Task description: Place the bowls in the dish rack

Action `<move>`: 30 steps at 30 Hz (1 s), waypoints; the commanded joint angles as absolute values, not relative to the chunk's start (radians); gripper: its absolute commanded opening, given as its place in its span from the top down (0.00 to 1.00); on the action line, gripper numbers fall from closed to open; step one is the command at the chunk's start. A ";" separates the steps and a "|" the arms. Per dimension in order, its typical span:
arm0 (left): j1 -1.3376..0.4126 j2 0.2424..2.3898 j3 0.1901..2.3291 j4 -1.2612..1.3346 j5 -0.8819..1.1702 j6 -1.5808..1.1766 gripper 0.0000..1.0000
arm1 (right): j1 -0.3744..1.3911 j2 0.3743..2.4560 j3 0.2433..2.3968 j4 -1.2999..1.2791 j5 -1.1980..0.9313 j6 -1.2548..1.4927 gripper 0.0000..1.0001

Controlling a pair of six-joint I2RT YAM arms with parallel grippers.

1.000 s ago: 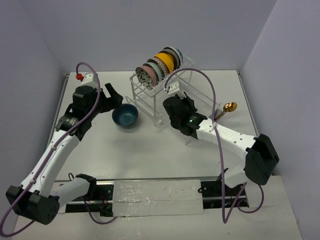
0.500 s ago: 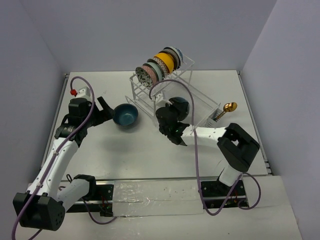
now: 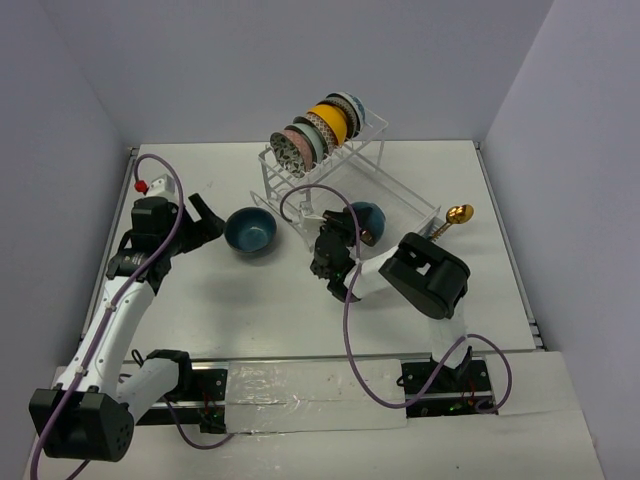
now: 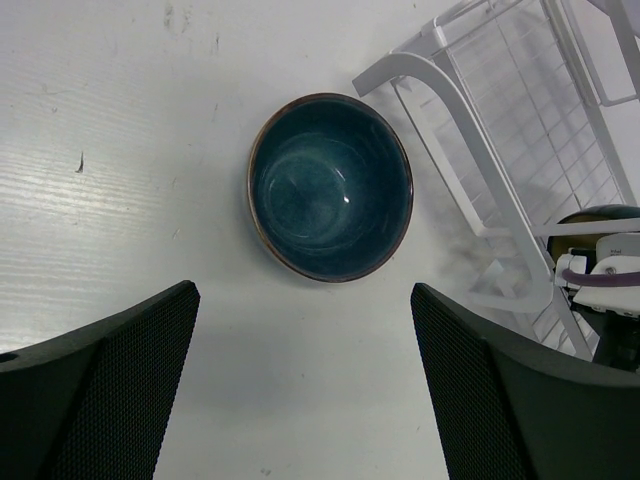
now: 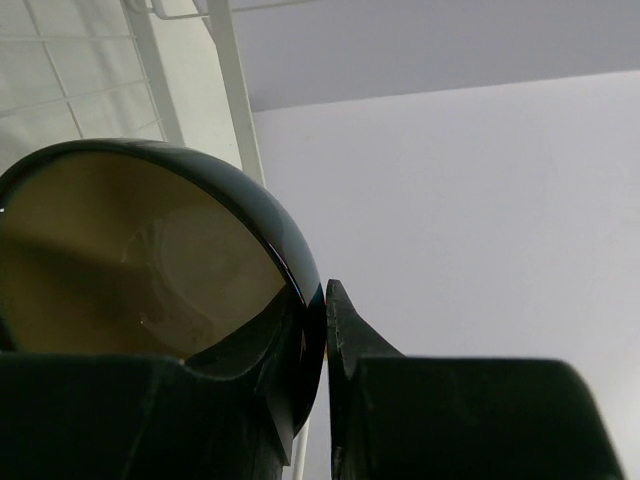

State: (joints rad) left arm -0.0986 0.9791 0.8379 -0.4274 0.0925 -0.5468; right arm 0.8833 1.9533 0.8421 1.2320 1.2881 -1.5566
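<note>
The right end effector [image 5: 326, 330] is clamped on the rim of a dark-rimmed bowl [image 5: 140, 260], one finger inside and one outside, so the bowl is carried on edge, probably as the slots need it; it is held over the lower shelf of the dish rack [image 3: 290, 195]. The left end effector [image 4: 303, 330] stands wide apart just short of the dark blue bowl [image 4: 330, 187] on the counter [image 4: 100, 150], lined up to straddle it without touching; a row of bowls [image 3: 318, 130] stands on edge in the upper shelf.
</note>
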 commanded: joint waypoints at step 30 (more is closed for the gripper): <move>-0.022 0.977 0.822 -0.368 0.189 -0.554 0.10 | 0.976 2.034 0.723 1.764 1.253 -1.608 0.86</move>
